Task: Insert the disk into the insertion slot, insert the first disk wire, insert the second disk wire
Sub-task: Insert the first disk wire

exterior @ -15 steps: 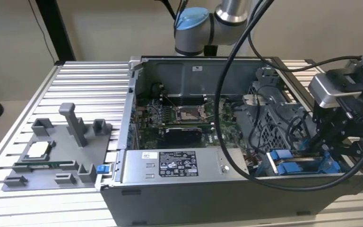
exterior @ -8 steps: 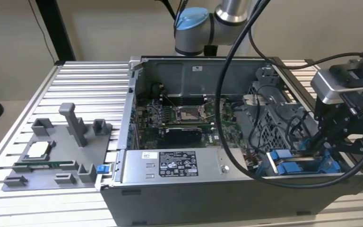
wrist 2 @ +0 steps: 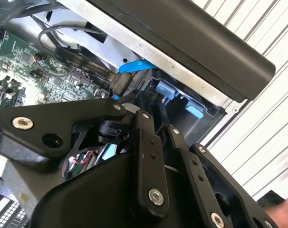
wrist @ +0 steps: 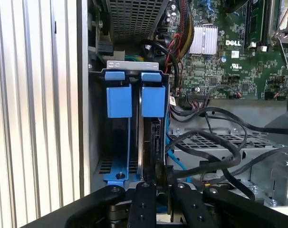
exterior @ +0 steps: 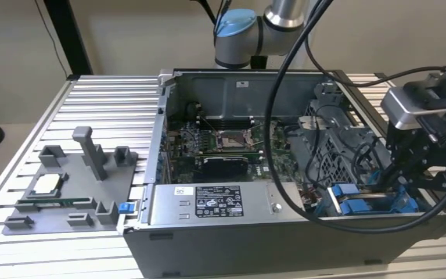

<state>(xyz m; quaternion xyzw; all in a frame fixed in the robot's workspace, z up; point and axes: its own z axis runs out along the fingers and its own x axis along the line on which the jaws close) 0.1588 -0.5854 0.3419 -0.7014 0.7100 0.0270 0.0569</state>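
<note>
While the arm is hanging over the computer case (exterior: 285, 232) at the exterior view's right, the hand (wrist: 160, 184) is seemingly pinching the connector end of a black cable, fingers (wrist: 146, 202) close together. The disk is standing on edge in the insertion slot (wrist: 119, 102), its long axis running straight away from the hand.

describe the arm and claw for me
The arm is a silver-grey tube with a light-blue joint cap. Black cables loop off it. The claw is made of matte black linked bars with silver screws, and there is a grey box at the wrist.
</note>
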